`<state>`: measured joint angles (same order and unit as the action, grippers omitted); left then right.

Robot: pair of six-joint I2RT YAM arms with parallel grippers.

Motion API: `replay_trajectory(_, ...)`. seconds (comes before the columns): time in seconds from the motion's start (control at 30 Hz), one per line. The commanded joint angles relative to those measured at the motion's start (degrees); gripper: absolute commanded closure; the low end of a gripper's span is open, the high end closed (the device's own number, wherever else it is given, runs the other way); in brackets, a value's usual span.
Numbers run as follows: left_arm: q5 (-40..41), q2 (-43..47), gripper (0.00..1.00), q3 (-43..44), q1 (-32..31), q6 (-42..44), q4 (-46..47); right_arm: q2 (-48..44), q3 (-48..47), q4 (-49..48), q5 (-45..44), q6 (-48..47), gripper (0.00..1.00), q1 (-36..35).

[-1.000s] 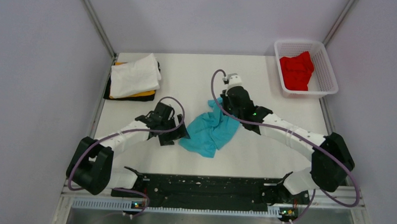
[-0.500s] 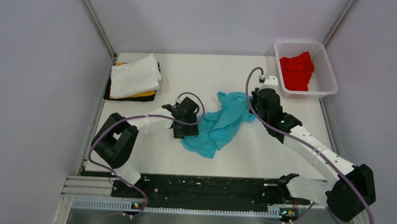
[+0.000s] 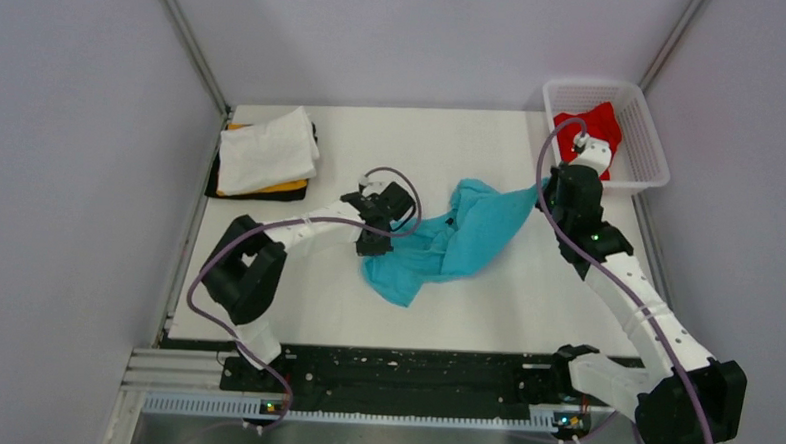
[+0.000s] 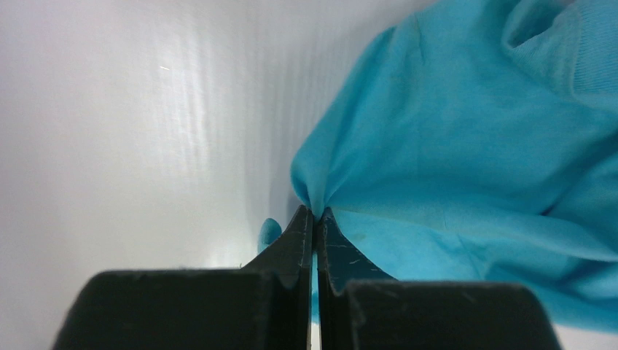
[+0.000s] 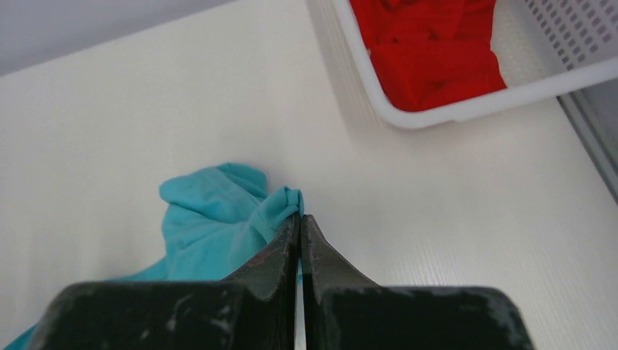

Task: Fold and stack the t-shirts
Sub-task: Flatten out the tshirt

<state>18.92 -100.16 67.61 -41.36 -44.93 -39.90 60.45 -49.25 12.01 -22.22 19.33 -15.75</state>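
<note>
Blue shirt [image 3: 468, 235] lies mid-frame on worktop [image 3: 392, 142], long axis lower-left to upper-right, strung between left claw [image 4: 315, 215], clenched on its left edge, and right claw [image 5: 300, 217], clenched on its upper-right corner.

White table [image 3: 372, 151], as I logged it from the console.
- Far left corner: one folded stack. The black t-shirt [image 3: 213, 188] lay lowest on the surface, with the yellow-orange t-shirt [image 3: 280, 187] and the white t-shirt [image 3: 267, 151] above it.
- Middle: the turquoise-blue t-shirt [image 3: 463, 243] lay rumpled, stretched toward the far right.
- Far right corner: a white mesh basket [image 3: 587, 84] held the red t-shirt [image 3: 606, 121].
</note>
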Motion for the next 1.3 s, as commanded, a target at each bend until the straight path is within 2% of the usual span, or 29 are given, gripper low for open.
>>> replay_trajectory(0.0,16.29,17.09,1.00,6.94,2.75,0.70,-1.44,-1.98,-8.50,-5.37,-0.71,-2.86,1.00,1.34)
replay_trajectory(0.17,21.24,30.31,1.00,15.53,9.86,6.78,-0.43,-4.49,-16.05,-7.78,-4.45,-8.66,1.00,1.43)
replay_trajectory(0.3,23.96,37.60,1.00,19.89,11.75,14.06,5.72,-4.87,-24.06,-7.61,-4.25,-12.30,1.00,1.42)
replay_trajectory(0.47,25.52,41.08,1.00,25.25,11.88,19.71,9.07,-6.00,-30.63,-7.77,1.40,-13.58,1.00,1.42)
replay_trajectory(0.6,25.19,40.46,1.00,28.10,11.94,23.86,12.83,-5.05,-34.22,-7.65,5.35,-14.61,1.00,1.42)
replay_trajectory(0.67,25.03,38.56,1.00,29.83,12.28,25.97,15.51,-3.45,-35.58,-7.82,5.25,-15.47,1.00,1.43)
replay_trajectory(0.77,20.21,31.42,1.00,35.82,15.41,25.82,14.05,0.35,-36.56,-9.32,3.49,-16.94,1.00,1.42)
replay_trajectory(0.97,6.88,11.91,1.00,55.59,25.46,24.02,8.31,12.44,-39.64,-17.26,1.45,-23.39,1.00,1.90)
replay_trajectory(1.07,3.95,0.83,1.00,69.71,28.40,23.75,4.94,21.27,-46.76,-17.22,1.97,-24.48,1.00,4.10)
replay_trajectory(1.13,-2.10,-3.87,1.00,77.01,30.88,22.02,5.81,26.72,-53.69,-16.09,2.37,-23.98,1.00,5.35)
replay_trajectory(1.27,-11.41,-5.24,1.00,77.39,34.30,18.76,15.66,34.26,-65.40,-13.94,5.57,-21.53,1.00,7.32)
